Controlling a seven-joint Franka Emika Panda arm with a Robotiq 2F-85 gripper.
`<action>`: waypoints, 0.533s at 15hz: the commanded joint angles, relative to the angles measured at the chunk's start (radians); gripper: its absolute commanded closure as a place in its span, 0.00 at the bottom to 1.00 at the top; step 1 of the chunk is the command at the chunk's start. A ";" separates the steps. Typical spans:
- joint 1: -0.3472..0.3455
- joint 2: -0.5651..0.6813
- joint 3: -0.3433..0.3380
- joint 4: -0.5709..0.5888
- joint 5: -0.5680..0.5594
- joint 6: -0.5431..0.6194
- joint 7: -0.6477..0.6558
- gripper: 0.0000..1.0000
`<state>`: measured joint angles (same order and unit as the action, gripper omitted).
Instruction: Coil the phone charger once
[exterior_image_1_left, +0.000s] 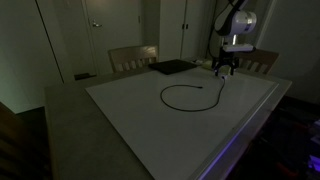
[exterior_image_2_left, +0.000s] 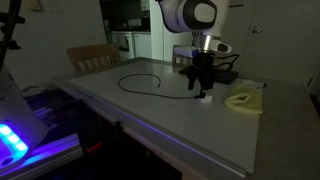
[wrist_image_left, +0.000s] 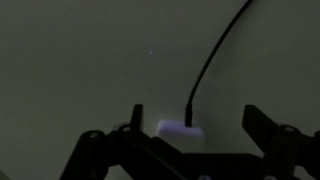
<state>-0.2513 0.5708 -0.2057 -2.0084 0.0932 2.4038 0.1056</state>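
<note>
The phone charger is a thin black cable (exterior_image_1_left: 163, 97) lying in one open loop on the white table top; the loop also shows in an exterior view (exterior_image_2_left: 122, 82). One end runs to a small white plug block (wrist_image_left: 180, 130), with the cable (wrist_image_left: 215, 60) rising from it. My gripper (exterior_image_1_left: 226, 70) (exterior_image_2_left: 203, 88) hangs low over that end. In the wrist view the gripper (wrist_image_left: 192, 110) is open, with its fingers on either side of the plug block and apart from it.
A flat black pad (exterior_image_1_left: 172, 67) lies at the table's far side. A pale greenish cloth (exterior_image_2_left: 243, 100) sits beside the gripper. Chairs (exterior_image_1_left: 133, 57) (exterior_image_2_left: 92, 57) stand at the table edge (exterior_image_1_left: 150, 140). The room is dim.
</note>
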 joint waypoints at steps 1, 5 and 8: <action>-0.002 0.062 -0.006 0.074 -0.009 -0.018 0.010 0.00; -0.005 0.092 -0.013 0.103 -0.007 -0.012 0.014 0.00; -0.004 0.094 -0.017 0.106 -0.007 -0.020 0.019 0.25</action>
<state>-0.2526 0.6488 -0.2194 -1.9264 0.0931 2.4030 0.1115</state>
